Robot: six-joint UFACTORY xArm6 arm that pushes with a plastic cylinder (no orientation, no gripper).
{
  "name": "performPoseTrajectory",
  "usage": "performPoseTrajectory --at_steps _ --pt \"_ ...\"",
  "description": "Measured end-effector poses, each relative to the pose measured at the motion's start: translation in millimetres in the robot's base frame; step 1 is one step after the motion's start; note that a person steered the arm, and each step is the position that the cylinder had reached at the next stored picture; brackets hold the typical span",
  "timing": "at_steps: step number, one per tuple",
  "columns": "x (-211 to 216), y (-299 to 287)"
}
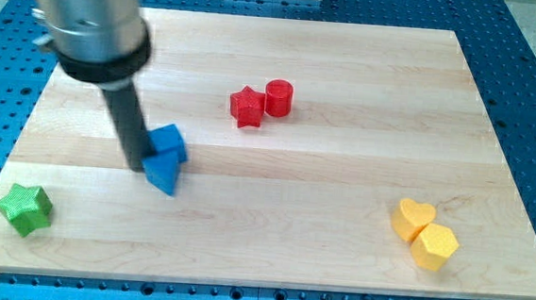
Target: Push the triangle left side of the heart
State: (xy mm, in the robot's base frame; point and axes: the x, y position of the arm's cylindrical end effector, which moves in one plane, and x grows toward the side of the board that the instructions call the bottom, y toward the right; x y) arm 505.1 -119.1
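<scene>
My tip (138, 166) touches the triangle's (163, 172) left side; the heart (414, 218) lies far right

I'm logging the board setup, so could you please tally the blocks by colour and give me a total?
Blue: 2, a triangle and a cube, with my tip at the triangle's left edge
Red: 2, a star and a cylinder
Yellow: 2, a heart and a hexagon
Green: 1, a star
Total: 7
</scene>
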Motion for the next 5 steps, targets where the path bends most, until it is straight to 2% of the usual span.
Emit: performPoseTrajectory --at_steps 2,3,5 --pt "42 123" --pt "40 56" --pt "45 22"
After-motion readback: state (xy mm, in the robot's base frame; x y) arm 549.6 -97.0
